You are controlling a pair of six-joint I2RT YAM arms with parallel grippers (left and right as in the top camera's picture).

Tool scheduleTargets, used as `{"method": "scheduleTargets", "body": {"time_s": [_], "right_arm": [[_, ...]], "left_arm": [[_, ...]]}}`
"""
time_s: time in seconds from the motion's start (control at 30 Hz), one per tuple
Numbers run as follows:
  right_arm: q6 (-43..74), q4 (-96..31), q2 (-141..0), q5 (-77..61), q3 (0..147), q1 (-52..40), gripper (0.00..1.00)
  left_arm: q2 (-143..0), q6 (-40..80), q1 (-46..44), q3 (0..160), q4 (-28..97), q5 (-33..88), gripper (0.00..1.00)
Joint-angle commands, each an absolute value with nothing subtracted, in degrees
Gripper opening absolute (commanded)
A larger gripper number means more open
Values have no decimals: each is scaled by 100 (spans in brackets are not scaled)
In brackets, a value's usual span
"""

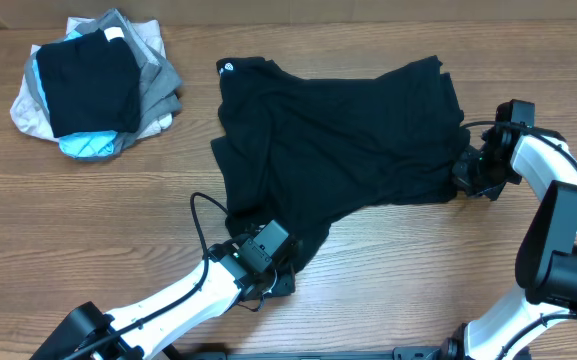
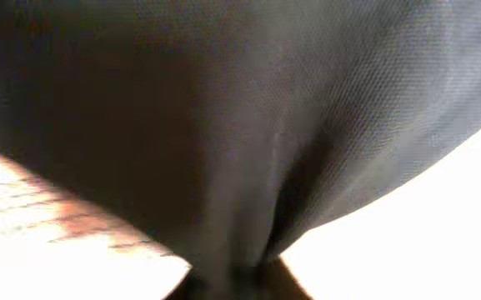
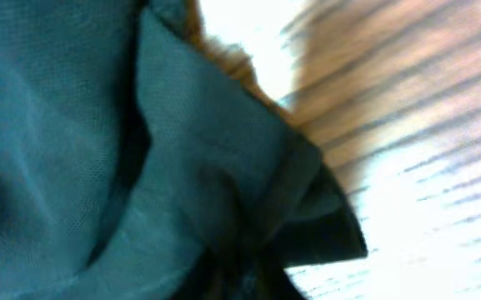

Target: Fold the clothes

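The clothes, a black shirt (image 1: pixel 338 140), lie spread and rumpled across the middle of the table, with a tiny round white logo (image 1: pixel 228 69) at the far left corner. My left gripper (image 1: pixel 280 268) sits at the shirt's near left corner. In the left wrist view the black fabric (image 2: pixel 223 108) narrows into a pinch at that gripper (image 2: pixel 240 283), which is shut on it. My right gripper (image 1: pixel 465 178) is at the shirt's right edge. In the right wrist view a folded hem of the shirt (image 3: pixel 215 158) bunches into this gripper (image 3: pixel 240 279), which is also shut on it.
A stacked pile of black, grey, beige and light-blue garments (image 1: pixel 93 85) lies at the far left of the wooden table (image 1: pixel 88 200). A black cable (image 1: pixel 200 215) loops up from the left arm beside the shirt's left edge.
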State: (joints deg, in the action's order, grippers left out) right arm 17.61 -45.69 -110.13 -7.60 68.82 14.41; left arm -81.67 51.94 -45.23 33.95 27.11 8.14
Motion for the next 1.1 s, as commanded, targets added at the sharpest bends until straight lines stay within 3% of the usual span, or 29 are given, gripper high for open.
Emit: {"method": "scheduleTargets", "body": {"time_s": [0.0, 0.2, 0.63, 1.07], "right_arm": [[2121, -4541, -11072, -565, 6855, 1411, 4], [2563, -4775, -11015, -517, 7061, 1457, 4], [3629, -6189, -10031, -154, 7675, 1671, 4], [4381, -7443, -9633, 554, 7664, 1712, 4]], "left_arm": [[-8224, 4934, -4493, 3317, 2722, 703, 4], [-8093, 4775, -4493, 3548, 3352, 558, 4], [-7096, 4471, -4493, 5315, 6090, -322, 4], [-6963, 4477, -4504, 5177, 6987, 217, 4]]}}
